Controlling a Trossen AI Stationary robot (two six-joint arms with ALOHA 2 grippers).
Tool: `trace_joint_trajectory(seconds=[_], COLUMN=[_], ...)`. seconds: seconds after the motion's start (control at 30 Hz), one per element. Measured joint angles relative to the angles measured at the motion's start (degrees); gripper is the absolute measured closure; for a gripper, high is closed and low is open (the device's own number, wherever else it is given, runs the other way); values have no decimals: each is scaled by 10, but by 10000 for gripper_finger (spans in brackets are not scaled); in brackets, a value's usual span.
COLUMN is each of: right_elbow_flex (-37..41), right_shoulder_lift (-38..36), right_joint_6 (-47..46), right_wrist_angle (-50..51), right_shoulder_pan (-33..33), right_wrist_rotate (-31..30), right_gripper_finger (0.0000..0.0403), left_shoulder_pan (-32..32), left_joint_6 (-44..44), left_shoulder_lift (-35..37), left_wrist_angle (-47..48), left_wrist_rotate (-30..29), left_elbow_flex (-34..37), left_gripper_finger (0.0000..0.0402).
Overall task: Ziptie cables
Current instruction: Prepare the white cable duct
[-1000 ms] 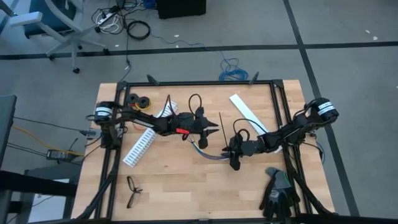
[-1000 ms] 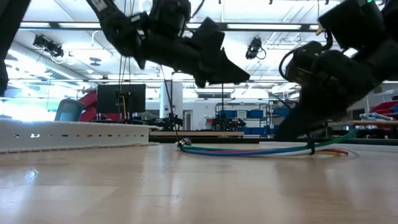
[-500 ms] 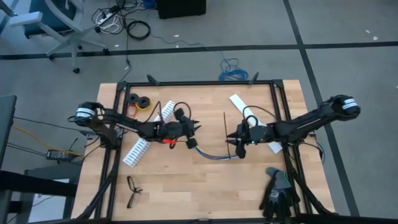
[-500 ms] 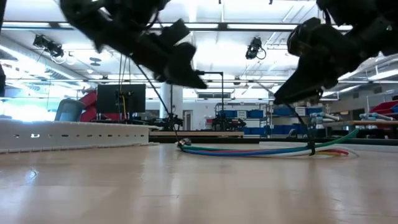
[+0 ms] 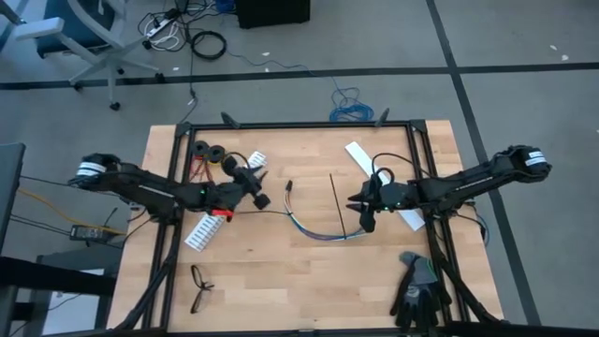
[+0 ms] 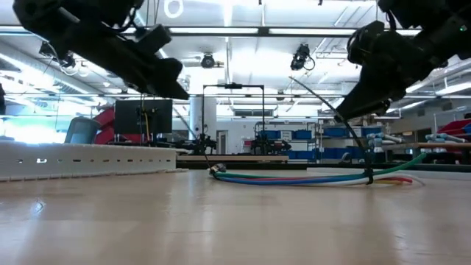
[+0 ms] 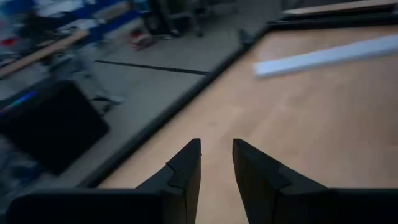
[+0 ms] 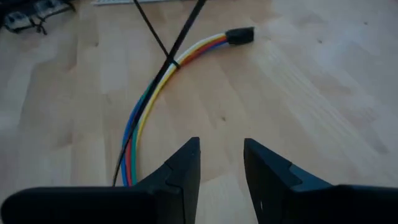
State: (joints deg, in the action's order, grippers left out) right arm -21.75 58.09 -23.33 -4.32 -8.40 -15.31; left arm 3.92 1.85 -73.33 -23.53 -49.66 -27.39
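The cables (image 5: 316, 230) lie on the wooden table in a curved bundle of yellow, red, blue and white wires (image 8: 152, 93), with a black connector (image 8: 240, 35) at one end. A black ziptie (image 8: 173, 61) sits around the bundle, and its tail (image 6: 324, 103) slants up off the table. My right gripper (image 5: 358, 213) hovers open just to the right of the bundle, above the table (image 8: 221, 149). Well to the left of the cables, my left gripper (image 5: 260, 192) is open with nothing between its fingers (image 7: 216, 149).
A white slotted strip (image 5: 213, 217) lies under my left arm, and a flat white strip (image 5: 372, 168) lies at the far right. Tape rolls (image 5: 211, 152) sit at the far left, black eyeglasses (image 5: 199, 285) at the near left and black gloves (image 5: 416, 285) at the near right.
My left gripper has drawn back from the cables toward the table's left edge, turning as it went. My right gripper has risen off the bundle and backed a little toward the right edge. The cables and ziptie stay where they lay.
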Motion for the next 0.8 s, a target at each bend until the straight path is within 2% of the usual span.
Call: trace_joint_trajectory(seconds=[0.1, 0.2, 0.3, 0.47, 0.63, 0.8], right_elbow_flex=[1, 0, 1, 0, 0, 0], right_shoulder_lift=[8, 12, 17, 21, 21, 28], right_joint_6=[0, 0, 1, 5, 5, 6], right_wrist_angle=[10, 14, 17, 21, 21, 24], right_shoulder_pan=[0, 0, 0, 0, 0, 0], right_wrist_rotate=[0, -1, 0, -1, -1, -5], right_gripper_finger=[291, 291, 291, 291, 291, 291], left_shoulder_pan=[-17, -30, -32, -15, 0, 0], left_joint_6=[34, 102, 153, 208, 221, 159], left_shoulder_lift=[54, 93, 110, 105, 97, 92], left_wrist_angle=[52, 131, 213, 263, 296, 295], left_wrist_rotate=[-18, -9, 26, 99, 137, 196], left_elbow_flex=[31, 46, 44, 44, 44, 44], left_gripper_finger=[298, 298, 298, 298, 298, 298])
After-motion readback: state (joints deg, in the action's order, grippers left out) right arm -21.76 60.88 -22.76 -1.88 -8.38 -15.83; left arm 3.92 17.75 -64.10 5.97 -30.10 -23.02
